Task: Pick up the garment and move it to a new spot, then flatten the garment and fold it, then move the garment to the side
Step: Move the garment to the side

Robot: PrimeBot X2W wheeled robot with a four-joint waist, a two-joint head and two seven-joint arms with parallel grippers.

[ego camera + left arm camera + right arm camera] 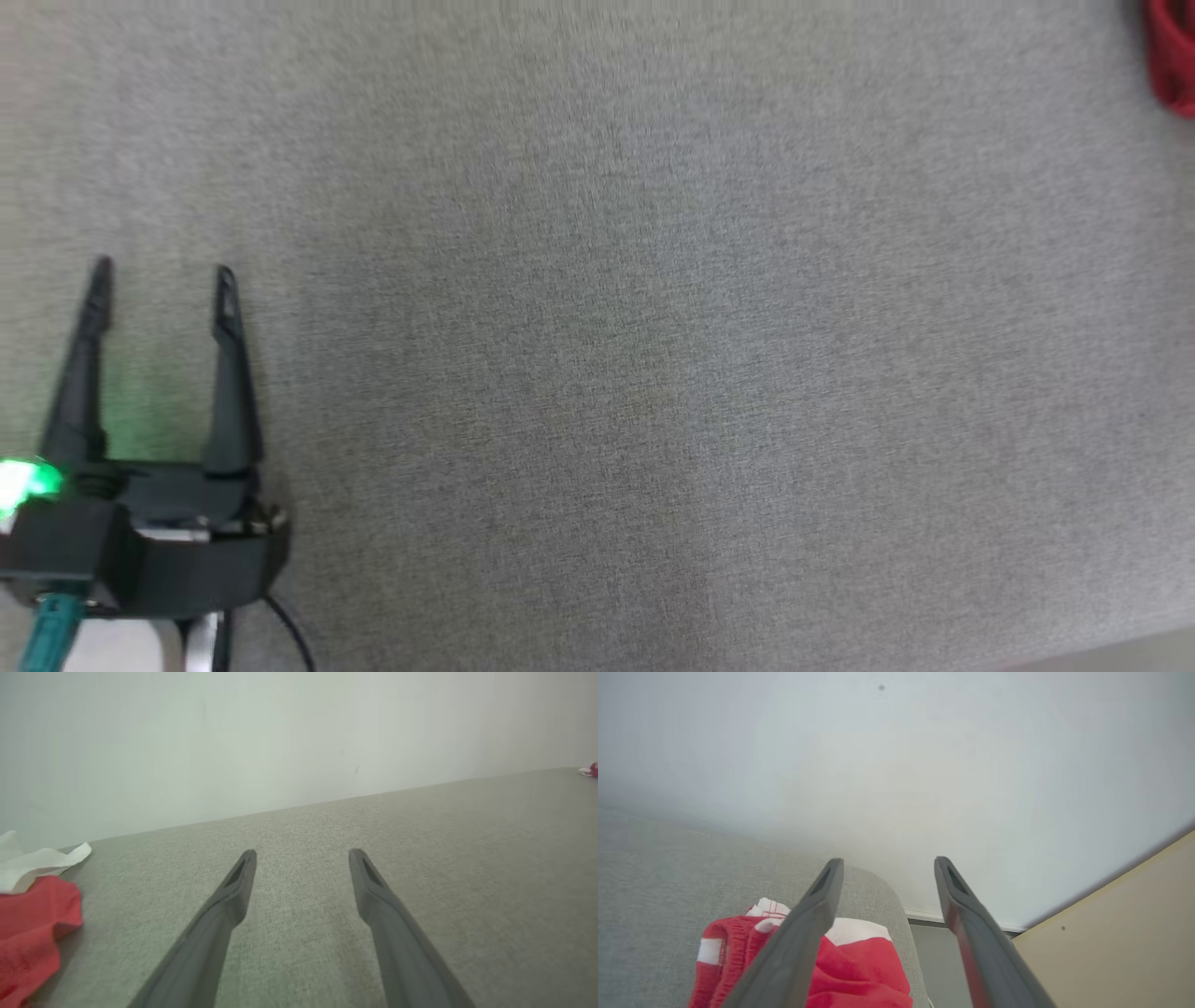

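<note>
Right gripper [888,862]: fingers spread wide, nothing between them, nothing held. In its wrist view we see the left finger passing over the garment [868,970]; we cannot tell whether it touches the cloth.

Garment: red with white bands, bunched in a heap, lying at the rounded end of the grey fabric surface [654,896]. Beyond that end stand a pale wall [924,765] and a beige panel [1134,933]. In the head view a red sliver of the garment shows at the top right corner.

Left gripper [163,271]: fingers likewise wide apart and empty, poised over bare grey fabric at the lower left, well apart from the garment. A green light [23,485] glows on its base.

Left wrist view: a red cloth [32,933] and a white cloth [32,863] lie at the left edge.
</note>
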